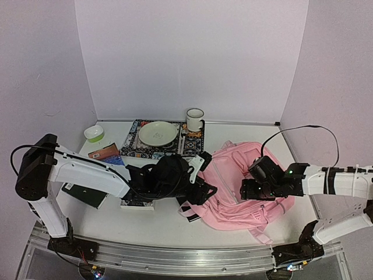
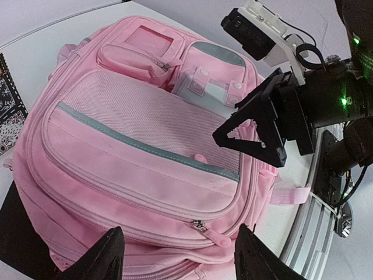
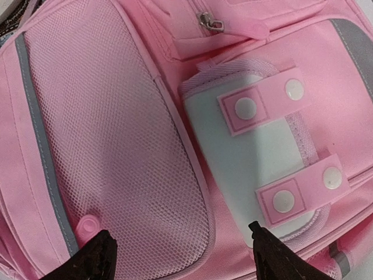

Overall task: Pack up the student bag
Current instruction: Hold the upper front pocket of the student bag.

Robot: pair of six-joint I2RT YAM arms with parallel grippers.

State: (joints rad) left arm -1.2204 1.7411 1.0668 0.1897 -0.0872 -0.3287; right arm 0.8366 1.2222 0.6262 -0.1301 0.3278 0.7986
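The student bag (image 1: 242,175) is a large pink backpack lying flat on the table, right of centre, front side up. My left gripper (image 1: 208,190) hovers at its left edge, open; in the left wrist view (image 2: 182,256) its fingers straddle a zip pull (image 2: 213,231) on a front pocket without touching it. My right gripper (image 1: 245,189) stands open just above the bag's front. The right wrist view (image 3: 183,256) shows that gripper over the mesh pocket (image 3: 111,134) and the white patch (image 3: 250,146), with nothing held. The right gripper (image 2: 250,131) also shows in the left wrist view, above the mesh pocket.
A patterned placemat (image 1: 135,146) at the back carries a plate (image 1: 157,133), with a white mug (image 1: 194,119) beside it. A green bowl (image 1: 94,133) sits at back left. A blue and orange book (image 1: 106,154) and a dark book (image 1: 84,195) lie on the left.
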